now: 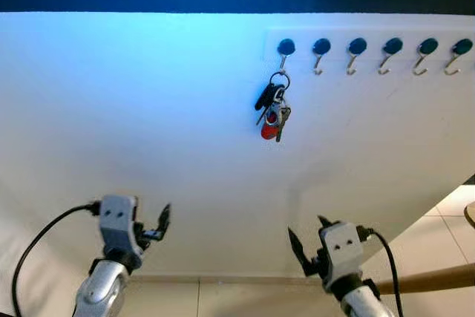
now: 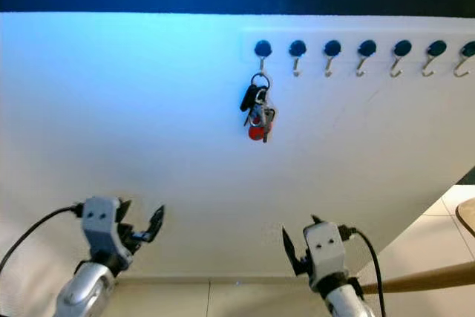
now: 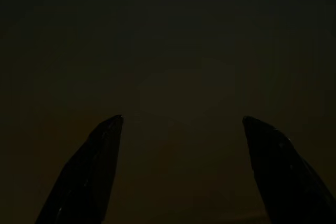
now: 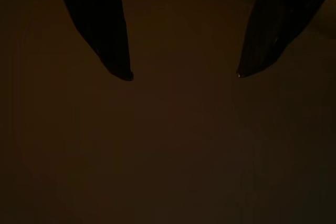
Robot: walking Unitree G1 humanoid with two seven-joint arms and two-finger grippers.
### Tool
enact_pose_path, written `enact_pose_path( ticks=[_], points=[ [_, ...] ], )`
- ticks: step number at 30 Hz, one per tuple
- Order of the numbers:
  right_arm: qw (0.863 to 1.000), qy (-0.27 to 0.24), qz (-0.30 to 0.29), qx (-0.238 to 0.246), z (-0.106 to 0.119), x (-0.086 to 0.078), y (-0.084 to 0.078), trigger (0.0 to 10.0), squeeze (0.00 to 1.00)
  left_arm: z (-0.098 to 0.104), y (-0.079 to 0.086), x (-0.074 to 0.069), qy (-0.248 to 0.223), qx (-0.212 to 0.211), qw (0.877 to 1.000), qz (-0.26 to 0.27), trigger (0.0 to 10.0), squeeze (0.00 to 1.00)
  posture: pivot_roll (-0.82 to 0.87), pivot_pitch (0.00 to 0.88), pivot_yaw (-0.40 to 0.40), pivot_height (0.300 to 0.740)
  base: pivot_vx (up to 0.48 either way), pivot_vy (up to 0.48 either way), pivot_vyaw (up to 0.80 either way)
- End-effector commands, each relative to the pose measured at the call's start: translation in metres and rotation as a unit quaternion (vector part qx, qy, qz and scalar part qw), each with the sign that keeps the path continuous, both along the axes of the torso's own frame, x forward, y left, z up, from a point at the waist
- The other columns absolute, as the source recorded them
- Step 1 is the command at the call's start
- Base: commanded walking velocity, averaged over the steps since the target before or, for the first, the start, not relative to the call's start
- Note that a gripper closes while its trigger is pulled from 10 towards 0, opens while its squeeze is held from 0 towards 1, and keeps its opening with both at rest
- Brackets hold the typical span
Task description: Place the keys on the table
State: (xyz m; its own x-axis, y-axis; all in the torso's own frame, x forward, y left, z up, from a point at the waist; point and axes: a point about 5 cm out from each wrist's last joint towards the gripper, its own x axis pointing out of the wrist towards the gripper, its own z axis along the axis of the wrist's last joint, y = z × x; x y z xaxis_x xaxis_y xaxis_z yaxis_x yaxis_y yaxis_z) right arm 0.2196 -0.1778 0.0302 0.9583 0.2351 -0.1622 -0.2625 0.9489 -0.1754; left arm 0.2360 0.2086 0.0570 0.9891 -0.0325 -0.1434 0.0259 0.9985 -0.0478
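The bunch of keys (image 1: 272,110) hangs by its ring from the leftmost hook (image 1: 284,51) in a row of dark-capped wall hooks (image 1: 375,55) — black fob, metal keys and a red tag dangling against the white wall (image 1: 148,124). Nothing has hold of it. Both grippers sit low, well apart from the keys: the left gripper (image 1: 154,228) off to the left, the right gripper (image 1: 308,246) almost beneath the bunch. Both have jaws spread wide and empty. Judgement: the task stands at the approach step. The next move calls for raising the nearer right gripper to the bunch and lifting the ring clear of the hook — no table is identifiable yet.
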Motion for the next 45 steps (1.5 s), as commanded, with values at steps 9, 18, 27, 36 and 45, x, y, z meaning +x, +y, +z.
enact_pose_path(
  ticks=[9, 18, 27, 36, 45],
  points=[
    [0.945, 0.315, -0.085, 0.016, -0.101, -0.053, -0.023, 10.0, 0.0, -0.1, 0.023, -0.054, 0.22, -0.086, 0.959, 0.16, 10.0, 0.0, -0.02, 0.044, -0.036, 0.74, 0.0, 0.0, 0.0],
    [0.972, 0.231, -0.038, -0.03, -0.084, -0.022, -0.024, 10.0, 0.0, -0.103, 0.0, -0.049, 0.204, -0.062, 0.971, 0.11, 10.0, 0.0, 0.0, 0.037, -0.06, 0.74, 0.0, 0.0, 0.0],
    [0.999, -0.022, 0.022, 0.015, -0.023, 0.005, 0.003, 10.0, 0.0, -0.058, -0.03, -0.023, 0.038, 0.024, 0.997, -0.061, 10.0, 0.0, 0.0, 0.038, -0.037, 0.74, 0.0, 0.0, 0.0],
    [0.977, -0.157, 0.096, 0.106, 0.034, 0.007, 0.038, 10.0, 0.0, -0.001, -0.05, -0.023, -0.104, 0.025, 0.974, -0.197, 10.0, 0.0, 0.01, 0.063, -0.018, 0.74, 0.0, 0.0, 0.0],
    [0.941, -0.253, 0.162, 0.157, 0.098, 0.015, 0.05, 10.0, 0.0, 0.047, -0.074, -0.026, -0.173, 0.01, 0.933, -0.315, 10.0, 0.0, 0.03, 0.064, -0.016, 0.74, 0.0, 0.0, 0.0]
  ],
)
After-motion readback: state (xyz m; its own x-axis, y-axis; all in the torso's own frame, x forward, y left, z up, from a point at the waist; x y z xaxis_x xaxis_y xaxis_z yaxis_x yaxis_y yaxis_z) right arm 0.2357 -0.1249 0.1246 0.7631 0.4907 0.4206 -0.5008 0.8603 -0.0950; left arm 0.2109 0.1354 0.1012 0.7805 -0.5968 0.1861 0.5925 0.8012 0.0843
